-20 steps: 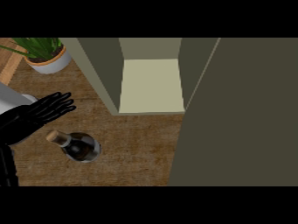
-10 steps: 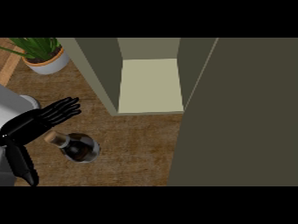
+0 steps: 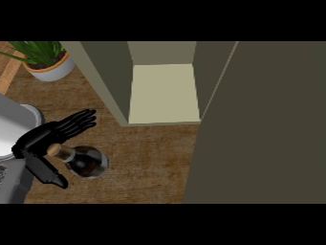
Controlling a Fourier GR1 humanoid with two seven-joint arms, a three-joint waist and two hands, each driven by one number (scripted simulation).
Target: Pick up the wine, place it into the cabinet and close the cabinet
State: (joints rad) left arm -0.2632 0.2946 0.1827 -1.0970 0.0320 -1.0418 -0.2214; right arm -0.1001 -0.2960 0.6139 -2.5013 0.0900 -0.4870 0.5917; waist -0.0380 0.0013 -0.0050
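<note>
Wine [image 3: 86, 161] stands upright on the wooden bench [image 3: 151, 158], a dark bottle seen from almost straight above, its pale stopper [image 3: 54, 150] towards me. From this angle its sides are hidden, so I can read no label. My left hand [image 3: 44, 136] is right at its neck. My fingers [image 3: 79, 120] are stretched out straight past the stopper and my thumb [image 3: 49, 173] is spread down the bottle's left side, closed on nothing. I cannot tell whether my palm touches the stopper. Behind the hand shows my grey forearm [image 3: 3, 129]. Beyond and to the right, the cabinet [image 3: 102, 76] is open, with its pale shelf [image 3: 164, 93] showing and its door [image 3: 271, 124] swung out across the right side. A leafy plant [image 3: 42, 50] in a white pot [image 3: 51, 71] sits at the far left.
</note>
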